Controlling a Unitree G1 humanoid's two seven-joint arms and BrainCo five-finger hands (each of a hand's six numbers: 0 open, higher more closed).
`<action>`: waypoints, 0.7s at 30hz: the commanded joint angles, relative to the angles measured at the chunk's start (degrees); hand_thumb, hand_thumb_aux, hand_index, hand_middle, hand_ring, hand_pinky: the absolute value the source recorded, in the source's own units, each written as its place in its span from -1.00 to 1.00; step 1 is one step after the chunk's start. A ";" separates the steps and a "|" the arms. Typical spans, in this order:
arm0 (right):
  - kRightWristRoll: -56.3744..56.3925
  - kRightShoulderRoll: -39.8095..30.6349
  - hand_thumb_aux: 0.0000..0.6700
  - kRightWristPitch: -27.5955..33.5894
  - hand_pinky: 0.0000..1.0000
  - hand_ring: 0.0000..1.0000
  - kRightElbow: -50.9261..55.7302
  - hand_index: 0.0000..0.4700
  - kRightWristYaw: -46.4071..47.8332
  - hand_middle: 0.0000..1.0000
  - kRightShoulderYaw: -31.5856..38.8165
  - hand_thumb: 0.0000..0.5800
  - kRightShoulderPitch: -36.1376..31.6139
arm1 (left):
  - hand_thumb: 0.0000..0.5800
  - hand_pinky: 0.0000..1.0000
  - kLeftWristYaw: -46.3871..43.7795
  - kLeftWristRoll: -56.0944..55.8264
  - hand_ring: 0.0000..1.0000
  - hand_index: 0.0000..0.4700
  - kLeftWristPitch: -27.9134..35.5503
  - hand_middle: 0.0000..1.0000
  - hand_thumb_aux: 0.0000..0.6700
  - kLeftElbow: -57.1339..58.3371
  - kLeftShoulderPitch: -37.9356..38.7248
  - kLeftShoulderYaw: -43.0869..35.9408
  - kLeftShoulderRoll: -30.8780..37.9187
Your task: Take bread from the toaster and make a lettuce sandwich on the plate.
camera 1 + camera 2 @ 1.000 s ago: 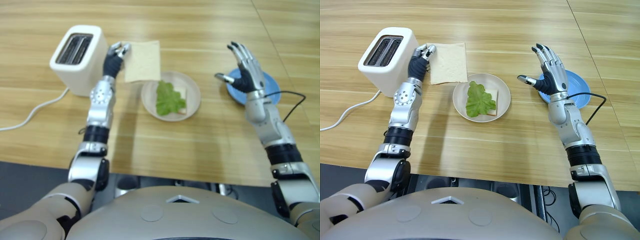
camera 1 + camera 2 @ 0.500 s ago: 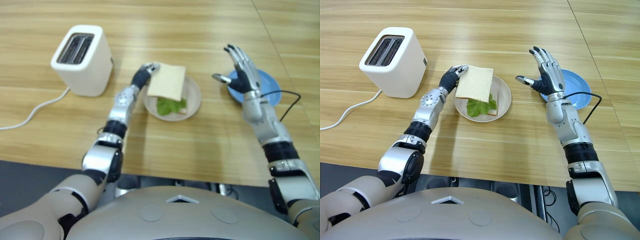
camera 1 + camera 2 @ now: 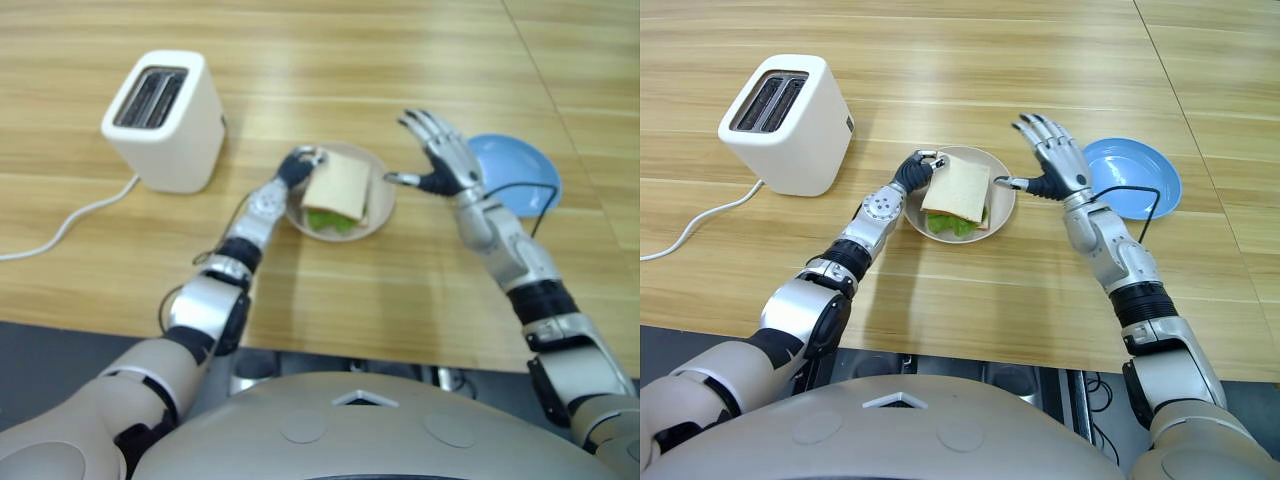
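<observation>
Wooden worktop (image 3: 940,60) status: left hand (image 3: 912,170) fingers (image 3: 927,158), pinched on the bread slice (image 3: 958,187), have carried it from beside the toaster (image 3: 785,120) onto the lettuce (image 3: 960,227) on the plate (image 3: 1011,196), while the right hand (image 3: 1052,165), fingers spread wide, has closed in alongside, so only release likely remains.

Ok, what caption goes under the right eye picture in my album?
Left hand holds a bread slice over the lettuce on the plate, right hand open beside it.
</observation>
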 commanded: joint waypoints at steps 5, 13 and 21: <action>-11.15 -1.05 -1.00 -1.73 -1.00 -1.00 0.60 -1.00 4.76 -1.00 11.49 -1.00 -1.46 | 1.00 1.00 0.14 2.59 1.00 0.96 0.53 1.00 1.00 4.23 -0.29 -1.26 0.37; -15.07 -0.20 -1.00 -1.37 -1.00 -1.00 8.06 -1.00 10.65 -1.00 18.80 -1.00 -3.63 | 1.00 1.00 0.88 3.34 1.00 0.96 0.49 1.00 1.00 4.76 -0.43 -1.37 0.33; -16.64 0.99 -1.00 -0.26 -1.00 -1.00 15.68 -1.00 18.89 -1.00 25.14 -1.00 -3.51 | 0.99 1.00 4.04 5.29 1.00 0.83 -0.93 1.00 0.87 0.71 0.04 -1.94 2.13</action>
